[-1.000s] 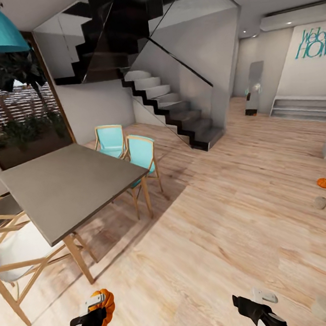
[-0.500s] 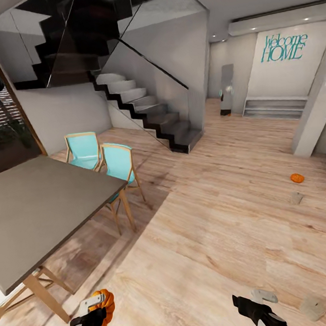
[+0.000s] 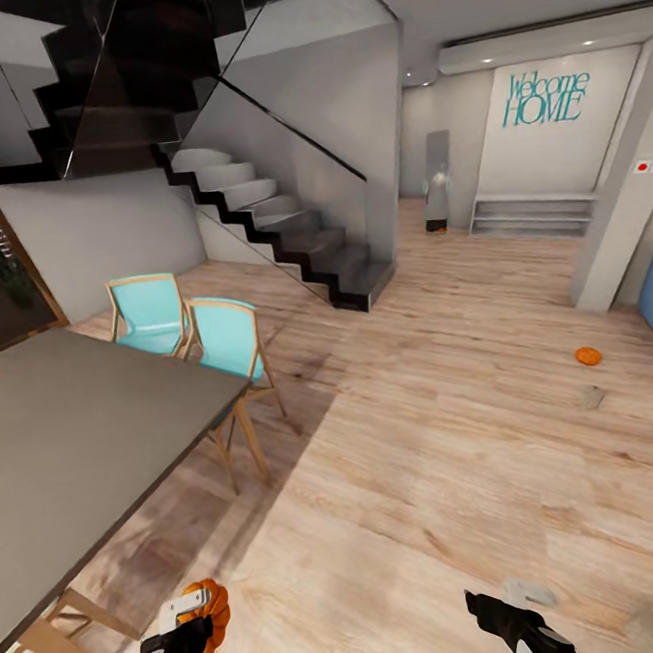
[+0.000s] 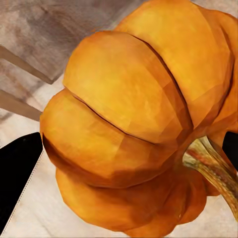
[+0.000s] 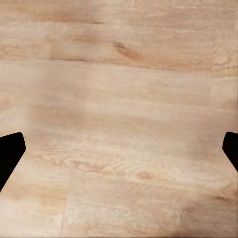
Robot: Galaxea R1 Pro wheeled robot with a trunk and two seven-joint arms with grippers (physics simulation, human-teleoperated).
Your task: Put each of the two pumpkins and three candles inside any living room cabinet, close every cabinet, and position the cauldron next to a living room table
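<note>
In the head view, the left gripper (image 3: 196, 614) sits low at the near edge of the scene, its fingers closed around a small round orange pumpkin with ribbed sides (image 3: 208, 610), held above the pale wooden plank floor (image 3: 413, 478) just beside the grey rectangular table with light wood legs (image 3: 77, 443). The right gripper (image 3: 503, 615) hangs over bare floor with nothing between its fingers; just beyond and to its right lies a stubby off-white candle (image 3: 650, 626). Well ahead of it and further right rest a second orange pumpkin (image 3: 588, 355) and, just nearer, another pale beige candle (image 3: 588, 397). Two turquoise chairs with wooden frames (image 3: 191, 326) stand at the table's far side, ahead of the left gripper. The left wrist view shows the ribbed pumpkin (image 4: 144, 119) pressed between the two dark fingertips (image 4: 17, 168), its brown stem angled aside. In the right wrist view the black fingertips (image 5: 10, 151) stand wide apart over plain floorboards (image 5: 119, 119).
</note>
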